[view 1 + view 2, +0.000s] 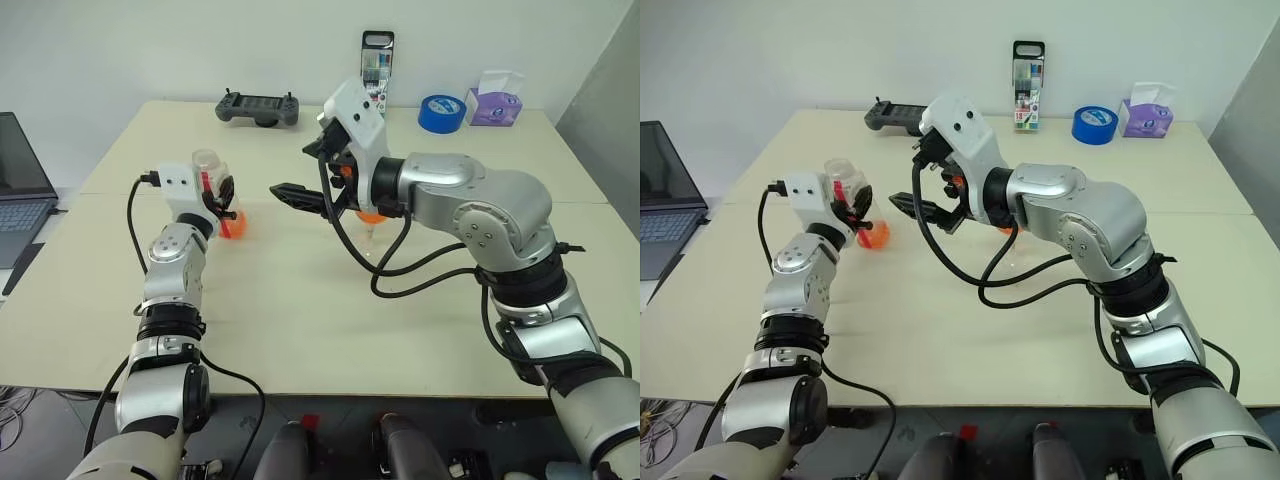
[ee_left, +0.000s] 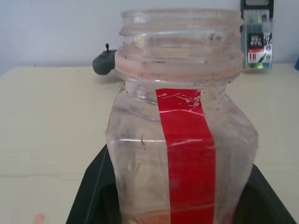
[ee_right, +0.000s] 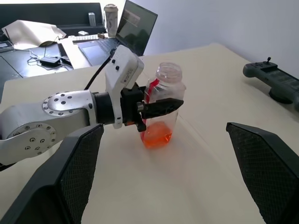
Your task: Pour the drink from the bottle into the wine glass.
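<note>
I see the bottle (image 3: 161, 105) upright and uncapped, clamped in my left pincer (image 3: 156, 108), its base on or just above the bench (image 1: 300, 320) on the left side; a red strip runs down its wall, and a little of the drink (image 3: 156, 136) sits orange at its bottom; in the left wrist view the open threaded mouth stands level. The wine glass (image 1: 371, 225) is mostly hidden behind my right arm near the bench's middle; I make out an orange patch in the bowl and the thin stem below. My right pincer (image 1: 300, 197) hangs with its fingers spread wide and grips nothing, pointing toward the bottle. Along the far edge lie a black controller (image 1: 258, 108), a marker pack (image 1: 377, 62), a roll of blue tape (image 1: 441, 112) and a tissue box (image 1: 495, 100); a laptop (image 1: 20, 190) stands off to the left.
</note>
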